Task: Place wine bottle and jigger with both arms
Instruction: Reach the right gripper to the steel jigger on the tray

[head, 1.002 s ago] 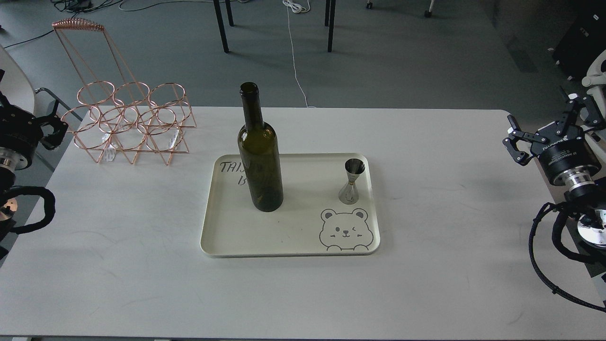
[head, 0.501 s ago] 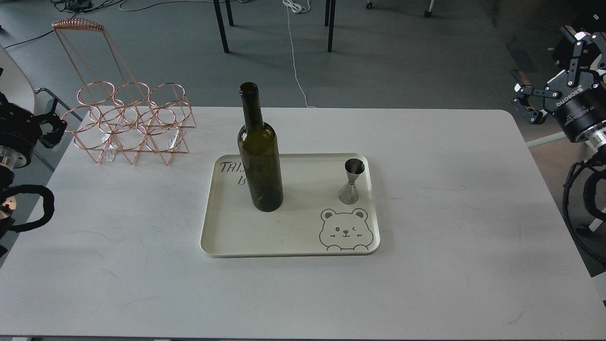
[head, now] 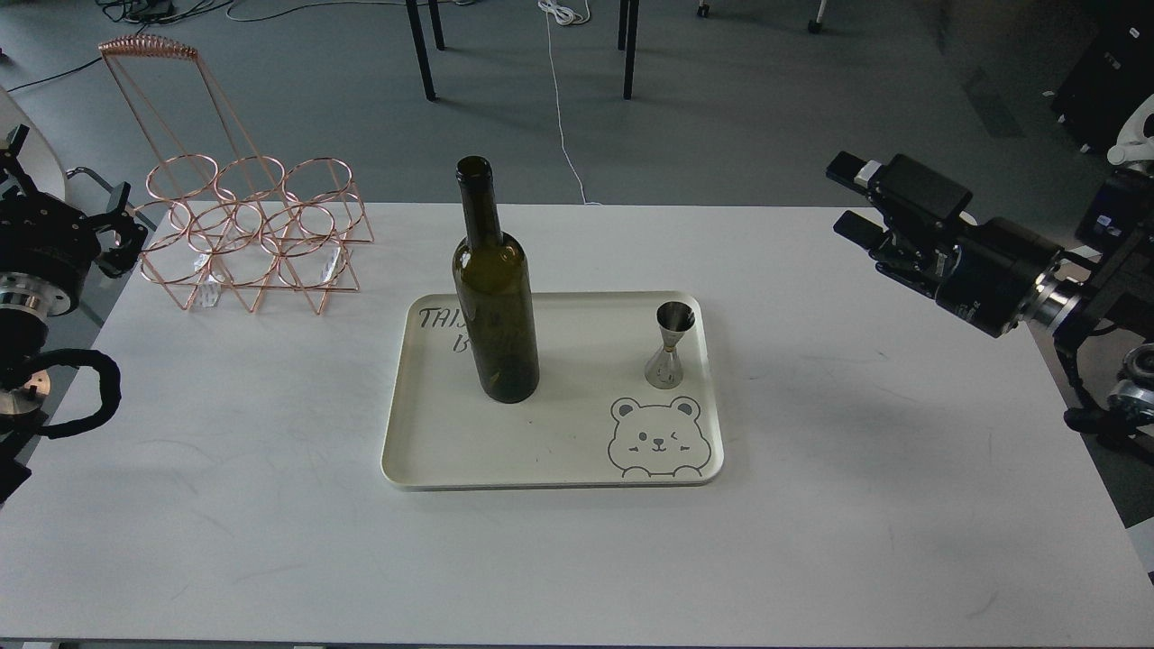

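The wine bottle [head: 494,302], dark olive-green, stands upright on the left half of a cream tray [head: 550,451] at the table's middle. The jigger [head: 670,348], small and shiny, stands upright on the tray's right side, above a printed bear face. My right gripper [head: 849,199] is open and empty, lying level above the table's far right and pointing left, well right of the jigger. My left gripper [head: 70,194] is at the table's left edge beside the wire rack, fingers spread and empty, far from the bottle.
A copper wire bottle rack [head: 243,236] with a tall handle stands at the table's back left, close to my left gripper. The white table [head: 865,505] ends just behind the rack. Chair legs and cables are on the floor beyond.
My right arm has swung in from the right edge over the table, its gripper turned to point left toward the tray. My left gripper has shifted slightly. Bottle and jigger have not moved.
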